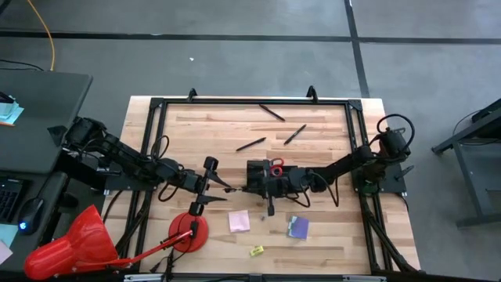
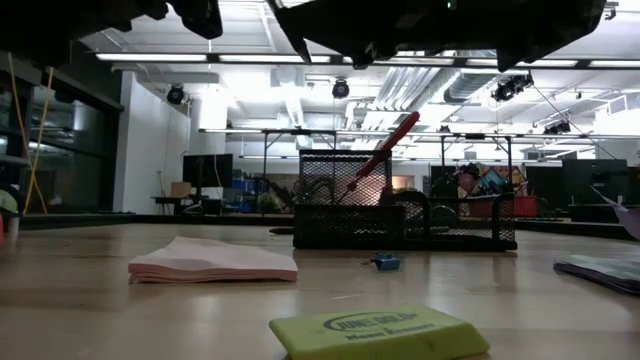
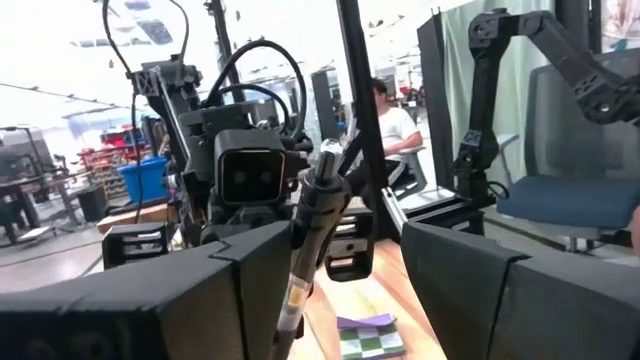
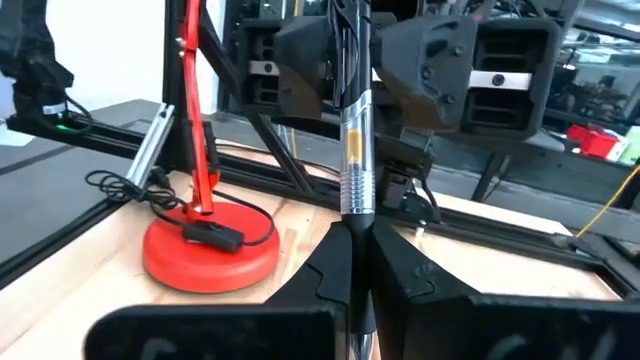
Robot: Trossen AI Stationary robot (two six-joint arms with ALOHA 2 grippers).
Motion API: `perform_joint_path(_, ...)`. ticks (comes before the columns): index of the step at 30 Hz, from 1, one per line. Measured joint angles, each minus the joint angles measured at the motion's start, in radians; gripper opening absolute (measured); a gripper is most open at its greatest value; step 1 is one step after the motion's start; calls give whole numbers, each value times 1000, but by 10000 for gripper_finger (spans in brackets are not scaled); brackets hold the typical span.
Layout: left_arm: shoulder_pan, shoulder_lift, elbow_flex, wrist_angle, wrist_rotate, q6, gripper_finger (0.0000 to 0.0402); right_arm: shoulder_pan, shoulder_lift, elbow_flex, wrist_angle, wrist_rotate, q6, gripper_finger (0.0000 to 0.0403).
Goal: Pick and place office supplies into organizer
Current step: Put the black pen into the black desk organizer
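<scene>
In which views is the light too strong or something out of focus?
Low view: ceiling lamps glare behind the black organizer, both arms are dark silhouettes, and the yellow eraser nearest the lens is soft. Left wrist view: the background is washed out white, and the pen close to the lens is blurred. High view: even light, short soft shadows. Right wrist view: even light, pen quite sharp.

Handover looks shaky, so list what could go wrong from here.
1. The pen is clamped only by the right gripper; the left gripper stands open around its far end. Releasing before the left closes would likely drop it.
2. The right gripper works close over the organizer, where the scissors lean; a low move could snag them.
</scene>
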Motion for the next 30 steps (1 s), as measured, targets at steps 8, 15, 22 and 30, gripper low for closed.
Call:
perform_joint_path(8,0,0,9,5,6,9,182,-6,0,0,2,-3,12,0)
perform_joint_path(15,0,10,98,-123,18,-5,182,-14,0,0,1,-6,16,0)
perform_joint_path(22,0,28,106,-163,-34,-5,181,-15,1,0,9,-16,17,0)
perform_joint_path(30,0,53,106,-162,-40,-5,159,-13,1,0,-2,-22,21,0)
